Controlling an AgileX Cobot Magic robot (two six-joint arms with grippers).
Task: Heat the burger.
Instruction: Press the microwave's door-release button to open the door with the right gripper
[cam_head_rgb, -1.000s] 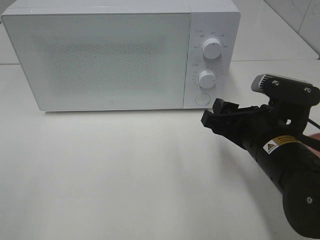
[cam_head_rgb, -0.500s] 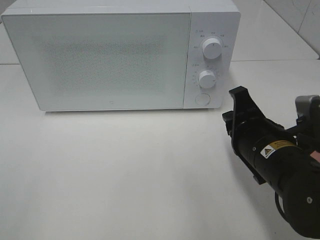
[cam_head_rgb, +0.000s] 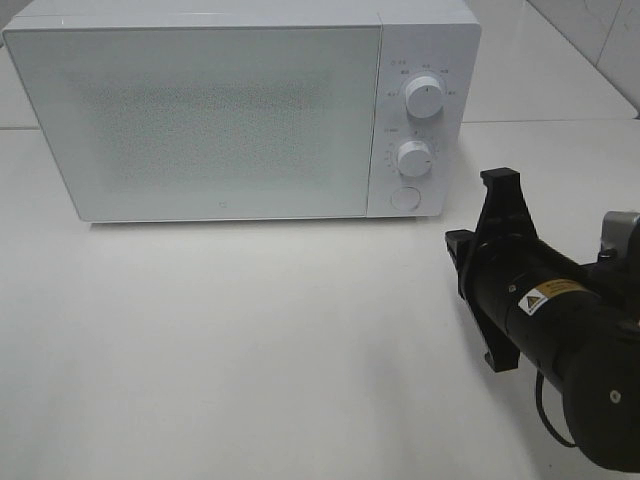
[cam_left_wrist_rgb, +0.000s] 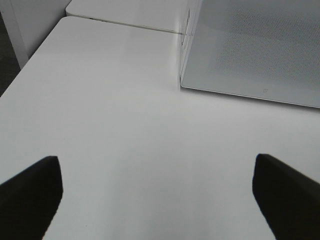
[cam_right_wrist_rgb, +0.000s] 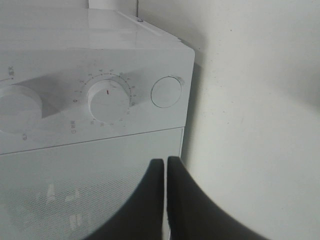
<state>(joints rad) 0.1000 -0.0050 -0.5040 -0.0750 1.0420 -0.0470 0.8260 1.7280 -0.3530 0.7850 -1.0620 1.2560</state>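
Note:
The burger is out of view in every frame. The white microwave (cam_head_rgb: 200, 110) stands at the back of the table with its door (cam_head_rgb: 200, 120) closed. My right gripper (cam_head_rgb: 460, 262) hovers in front of and to the right of the control panel, rolled on its side. In the right wrist view its fingertips (cam_right_wrist_rgb: 165, 162) are pressed together with nothing between them, and they point at the microwave's lower corner below the round button (cam_right_wrist_rgb: 166, 92). My left gripper (cam_left_wrist_rgb: 156, 167) is open and empty over bare table, near the microwave's left front corner (cam_left_wrist_rgb: 182, 85).
The control panel carries two dials (cam_head_rgb: 424, 98) (cam_head_rgb: 413, 158) and a round button (cam_head_rgb: 404, 198). The white table (cam_head_rgb: 250, 340) spreads out in front of the microwave. A tiled wall (cam_head_rgb: 600, 30) stands at the back right.
The right gripper has rolled about a quarter turn and drawn back to the right, away from the control panel. Nothing else has moved.

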